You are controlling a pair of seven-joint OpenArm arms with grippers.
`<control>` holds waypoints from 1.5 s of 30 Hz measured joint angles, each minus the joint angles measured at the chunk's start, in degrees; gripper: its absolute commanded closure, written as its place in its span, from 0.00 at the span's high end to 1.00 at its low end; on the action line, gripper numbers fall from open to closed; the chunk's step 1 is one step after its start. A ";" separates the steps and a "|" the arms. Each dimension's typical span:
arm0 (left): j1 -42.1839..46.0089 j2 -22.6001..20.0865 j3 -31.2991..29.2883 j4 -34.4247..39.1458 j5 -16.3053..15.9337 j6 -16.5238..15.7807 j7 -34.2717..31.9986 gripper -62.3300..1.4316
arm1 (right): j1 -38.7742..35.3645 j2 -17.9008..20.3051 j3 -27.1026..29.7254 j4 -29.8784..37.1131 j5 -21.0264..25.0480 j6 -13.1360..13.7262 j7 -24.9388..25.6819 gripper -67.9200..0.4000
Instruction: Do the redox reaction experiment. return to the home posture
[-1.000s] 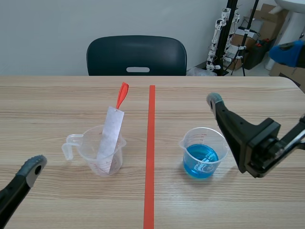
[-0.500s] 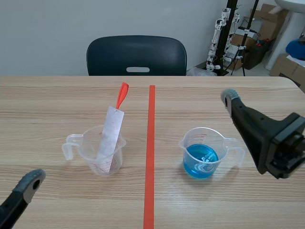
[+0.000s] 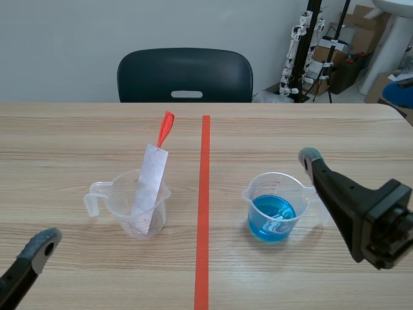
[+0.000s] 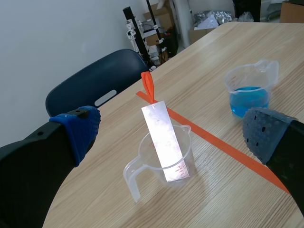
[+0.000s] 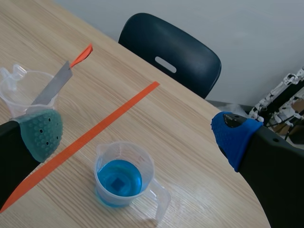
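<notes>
A clear measuring cup (image 3: 138, 205) stands left of the tape line. In it leans a silvery strip (image 3: 149, 187) with an orange-red tip (image 3: 166, 128). Right of the line is a second clear cup (image 3: 274, 205) of blue liquid, with a small square shape showing in the liquid (image 5: 117, 182). My left gripper (image 4: 171, 135) is open, low and near me, with the strip cup (image 4: 164, 164) ahead of it and apart from its fingers (image 3: 40, 244). The right gripper (image 5: 138, 135) is open too. It hangs to the right and on the near side of the blue cup (image 5: 122, 175), holding nothing, fingers about level.
An orange-red tape line (image 3: 203, 213) runs down the middle of the wooden table (image 3: 77, 142). A dark chair (image 3: 185, 75) stands at the far edge. Stands and cardboard boxes (image 3: 335, 58) sit beyond the table's far right corner.
The right arm has drawn back from beside the blue cup, to the right and then lower toward the near edge. The left arm has barely moved. Cups and strip are unmoved.
</notes>
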 measured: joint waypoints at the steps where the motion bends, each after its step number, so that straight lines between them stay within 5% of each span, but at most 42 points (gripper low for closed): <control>1: 0.00 0.00 0.00 0.00 0.00 0.00 0.02 1.00 | -0.70 0.00 0.02 0.00 -0.02 -0.61 -0.02 1.00; 24: 0.17 0.00 0.00 0.02 -0.02 1.27 -0.33 1.00 | -9.81 0.02 1.99 0.00 -2.56 -1.60 3.56 1.00; 45: 1.62 0.00 0.00 0.02 0.00 2.56 -2.75 1.00 | -9.92 0.02 1.99 0.00 -2.56 -1.62 3.58 1.00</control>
